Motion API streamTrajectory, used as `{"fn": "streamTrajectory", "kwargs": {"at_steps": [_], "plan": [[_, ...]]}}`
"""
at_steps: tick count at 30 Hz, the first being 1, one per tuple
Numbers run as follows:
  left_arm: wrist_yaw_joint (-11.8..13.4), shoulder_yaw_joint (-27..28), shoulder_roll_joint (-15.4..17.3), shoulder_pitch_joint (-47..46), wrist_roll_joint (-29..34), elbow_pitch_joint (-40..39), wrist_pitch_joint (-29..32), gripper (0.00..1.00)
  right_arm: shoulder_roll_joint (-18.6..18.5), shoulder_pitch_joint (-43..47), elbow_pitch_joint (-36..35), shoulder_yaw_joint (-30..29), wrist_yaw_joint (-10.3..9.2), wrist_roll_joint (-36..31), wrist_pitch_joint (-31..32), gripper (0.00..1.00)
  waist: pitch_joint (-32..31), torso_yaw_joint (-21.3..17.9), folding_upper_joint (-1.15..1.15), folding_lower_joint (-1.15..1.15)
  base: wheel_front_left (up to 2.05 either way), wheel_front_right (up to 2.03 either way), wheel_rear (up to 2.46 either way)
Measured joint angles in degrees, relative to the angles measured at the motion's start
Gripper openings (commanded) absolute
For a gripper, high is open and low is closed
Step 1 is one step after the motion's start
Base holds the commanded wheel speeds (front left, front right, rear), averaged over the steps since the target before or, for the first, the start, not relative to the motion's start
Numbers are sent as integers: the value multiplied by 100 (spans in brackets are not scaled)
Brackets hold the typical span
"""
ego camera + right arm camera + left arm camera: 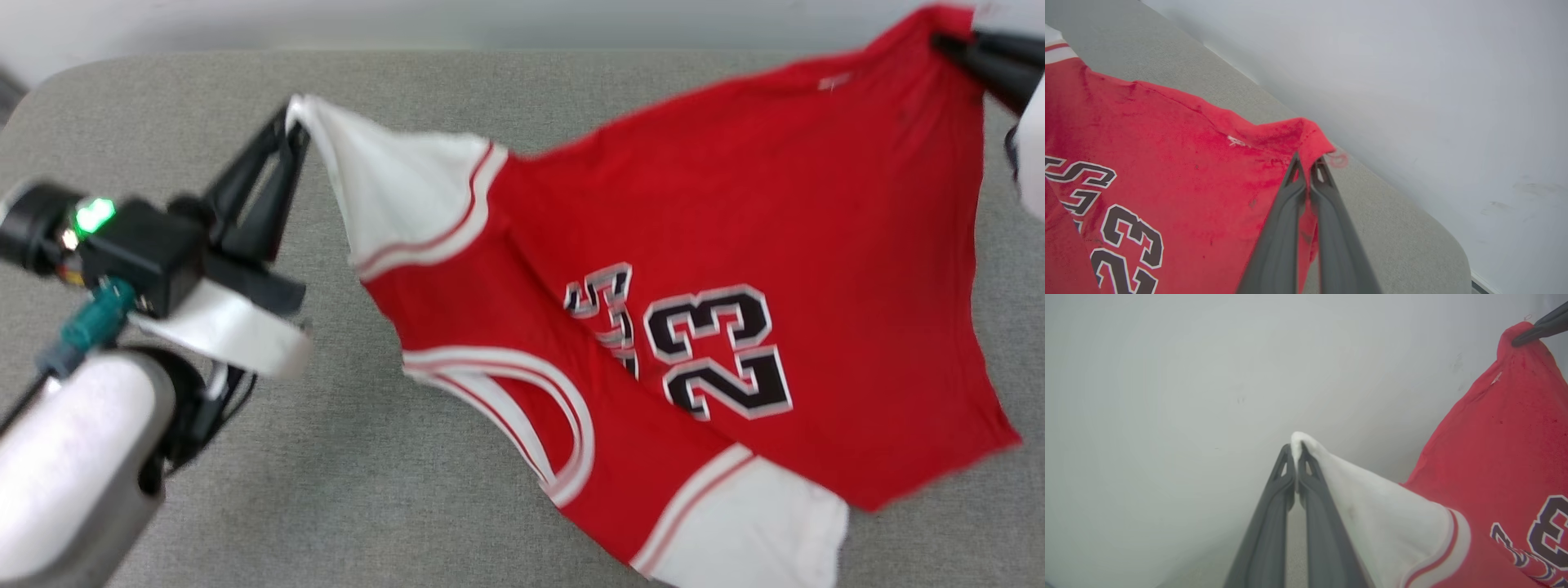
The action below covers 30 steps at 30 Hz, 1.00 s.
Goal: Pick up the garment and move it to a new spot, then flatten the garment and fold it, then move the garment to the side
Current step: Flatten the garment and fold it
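Note:
The garment [718, 245], a red jersey with white sleeves and a black "23", hangs stretched between both grippers above the grey table, lettering facing me. My left gripper [295, 121] is shut on the tip of a white sleeve at upper left; the left wrist view shows that white cloth [1372, 506] pinched at the left gripper [1295, 447]. My right gripper [947, 41] is shut on a red corner of the garment at the top right. In the right wrist view the right gripper [1306, 160] pinches that red hem [1167, 143]. The other white sleeve [759, 523] droops at the bottom.
The grey fabric-covered table [326, 457] spreads beneath the garment, with its rounded far corners against a pale wall [1412, 61]. My pale left forearm [73, 457] fills the lower left of the head view.

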Motion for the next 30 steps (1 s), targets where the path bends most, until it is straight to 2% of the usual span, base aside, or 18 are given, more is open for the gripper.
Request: {"fn": "streamTrajectory", "kwargs": {"at_steps": [8,16,22,30], "plan": [[-445,220,-248,-2056,149,478,349,0,249,-855,200,-515,0,-533,-536,0,208,-71,0,0,0,0,0],[-918,209,-671,-4118,366,1469,564,0,873,-2060,876,-1098,0,-1410,-882,0,738,-157,0,0,0,0,0],[-1262,231,-936,-5712,565,2368,565,0,1261,-3235,1478,-1205,0,-1890,-979,0,1256,-237,0,1,0,0,0],[-1477,235,-1363,-7499,709,3559,334,0,1486,-4815,2304,-971,0,-2337,-1155,0,1876,-283,0,0,0,0,0]]}}
